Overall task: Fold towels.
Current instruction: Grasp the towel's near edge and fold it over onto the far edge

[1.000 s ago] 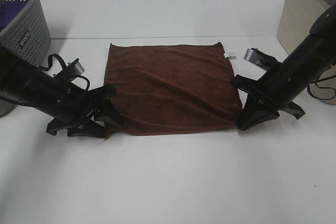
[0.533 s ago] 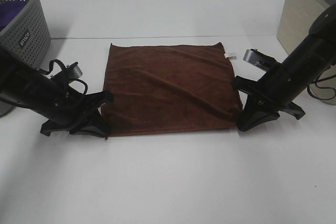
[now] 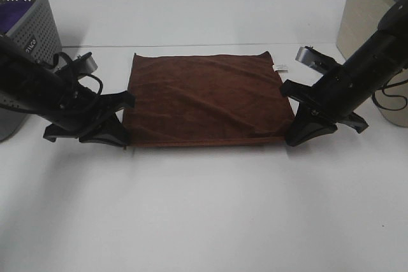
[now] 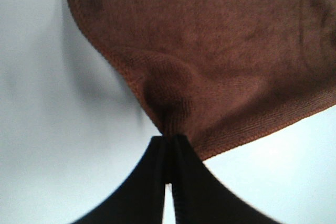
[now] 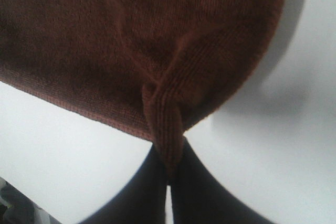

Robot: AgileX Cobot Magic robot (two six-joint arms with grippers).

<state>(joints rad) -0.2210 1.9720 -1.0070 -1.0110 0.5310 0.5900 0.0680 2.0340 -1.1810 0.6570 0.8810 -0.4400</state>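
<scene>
- Well off the left side of the towel [image 3: 204, 100], a grey basket [image 3: 25, 36] sits on the white bench [image 3: 204, 214], with something purple inside.
- The left tool [image 3: 120, 137] is down at the towel's near-left corner, tips pinched tight together on it. Its wrist view shows brown plush bunched right at the grip.
- The towel lies spread out and mostly flat, its near edge running straight between the two tools.
- A small white label [image 3: 279, 67] pokes out at the towel's far-right corner.
- The right tool [image 3: 296, 137] is clamped on the near-right corner, with a ridge of fabric squeezed between its tips.
- A beige box [image 3: 366, 23] stands beyond the towel's right side.
</scene>
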